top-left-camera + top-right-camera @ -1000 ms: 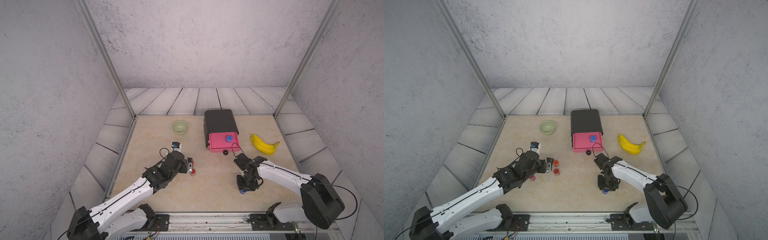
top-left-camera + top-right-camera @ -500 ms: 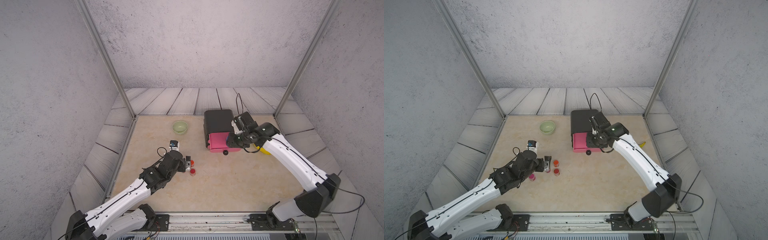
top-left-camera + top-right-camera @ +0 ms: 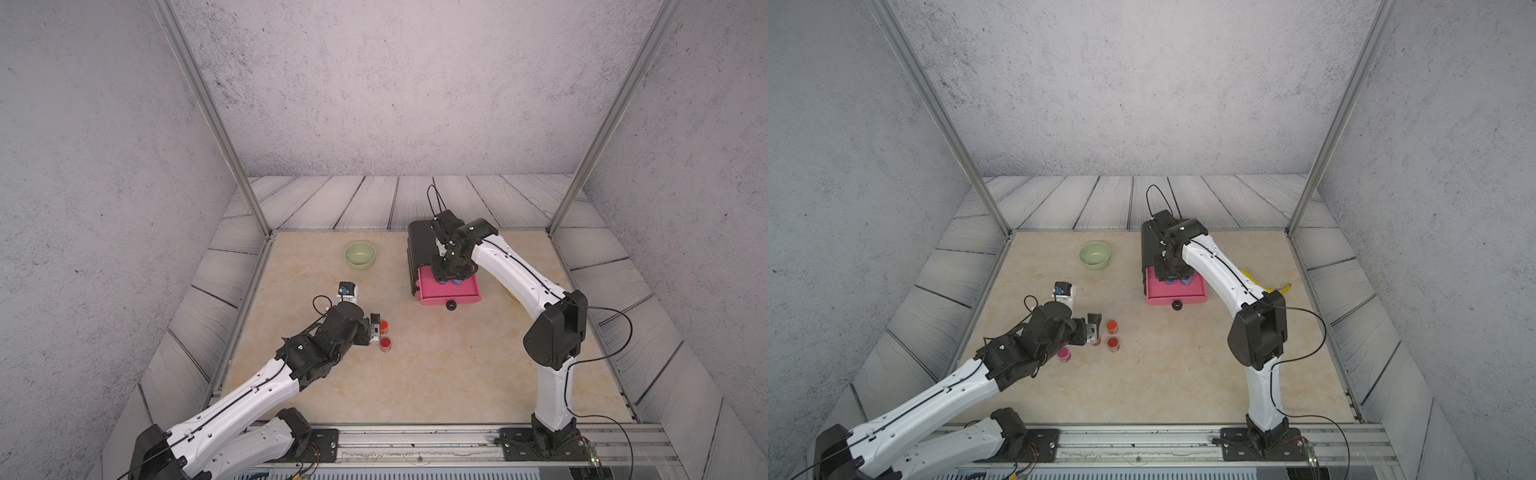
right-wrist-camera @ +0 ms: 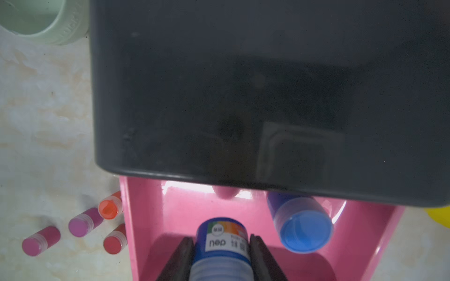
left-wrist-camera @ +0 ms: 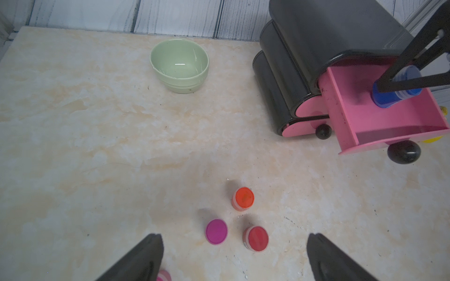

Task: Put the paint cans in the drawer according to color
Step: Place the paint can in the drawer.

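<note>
The beige table [image 3: 415, 382] carries everything. The right arm [image 3: 519, 271] bends over the black chest [image 3: 419, 245], which stands at the far side of the table. The left arm [image 3: 257, 386] lies low, well in front of the chest and to its left.

The top drawer [image 3: 451, 296] of the chest is pulled out and pink inside; the two lower drawers are closed. To the left of the chest, near it, stands a pale green bowl [image 3: 360, 254]. To the right of the chest lies a banana [image 3: 1278, 288], mostly hidden behind the right arm.

The right gripper [image 4: 222, 240] is down in the open drawer, its jaws pressed on both sides of a blue paint can [image 4: 220, 265]. The can hangs tilted; whether it touches the drawer floor I cannot tell. A second blue paint can [image 4: 304, 228] stands in the same drawer, just beside the first and close under the top of the chest.

The left gripper [image 5: 235, 237] hovers with its jaws wide apart and nothing between them. Below it four cans stand on the table, in front of the chest and to its left: an orange can [image 5: 243, 198], a red can [image 5: 256, 238], a magenta can [image 5: 216, 231] and, farthest from the chest, a second magenta can [image 3: 1064, 353].
</note>
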`<state>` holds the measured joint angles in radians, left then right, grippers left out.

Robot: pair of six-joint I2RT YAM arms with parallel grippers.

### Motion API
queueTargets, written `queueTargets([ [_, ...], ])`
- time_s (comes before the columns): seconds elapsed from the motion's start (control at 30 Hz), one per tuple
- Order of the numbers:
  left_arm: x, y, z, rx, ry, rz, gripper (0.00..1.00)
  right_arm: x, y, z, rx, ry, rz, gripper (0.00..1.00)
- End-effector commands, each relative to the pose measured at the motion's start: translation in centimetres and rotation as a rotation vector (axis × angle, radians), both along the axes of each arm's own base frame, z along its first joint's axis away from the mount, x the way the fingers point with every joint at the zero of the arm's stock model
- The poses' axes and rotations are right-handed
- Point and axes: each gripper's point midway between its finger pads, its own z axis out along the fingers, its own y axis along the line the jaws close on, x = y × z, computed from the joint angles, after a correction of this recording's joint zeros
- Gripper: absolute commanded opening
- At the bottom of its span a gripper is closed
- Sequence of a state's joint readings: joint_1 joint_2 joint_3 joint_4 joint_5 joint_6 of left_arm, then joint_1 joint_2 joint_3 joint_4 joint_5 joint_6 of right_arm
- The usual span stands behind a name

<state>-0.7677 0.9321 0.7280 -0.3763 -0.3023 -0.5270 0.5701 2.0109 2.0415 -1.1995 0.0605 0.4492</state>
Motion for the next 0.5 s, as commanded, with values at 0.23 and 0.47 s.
queueTargets([
  [0.23, 0.4, -0.5, 2.3, -0.018, -0.028, -0.023, 0.99, 1.0, 0.5, -1.5, -0.03, 0.047, 0.024, 0.45],
  [0.47, 0.0, -0.8, 3.2, -0.046, -0.038, -0.042, 0.99, 0.7, 0.7, 3.1, 0.022, -0.018, 0.042, 0.49],
])
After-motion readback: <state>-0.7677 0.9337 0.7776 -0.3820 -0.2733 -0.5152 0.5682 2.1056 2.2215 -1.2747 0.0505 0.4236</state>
